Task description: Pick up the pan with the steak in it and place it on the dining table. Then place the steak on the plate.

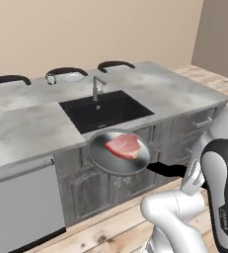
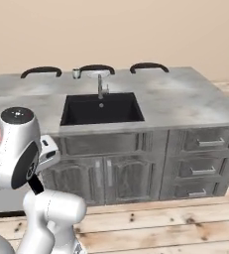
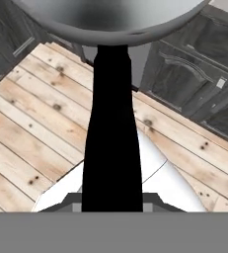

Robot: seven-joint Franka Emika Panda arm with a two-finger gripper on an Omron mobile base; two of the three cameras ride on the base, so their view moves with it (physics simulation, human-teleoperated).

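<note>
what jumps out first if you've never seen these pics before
The grey pan with the pinkish steak lying in it stands out first: it hangs in the air before the cabinet fronts, just below the edge of the dining table, over the wooden floor. The gripper is shut on the pan's black handle. Next comes the black sink with its tap, sunk in the middle of the table.
</note>
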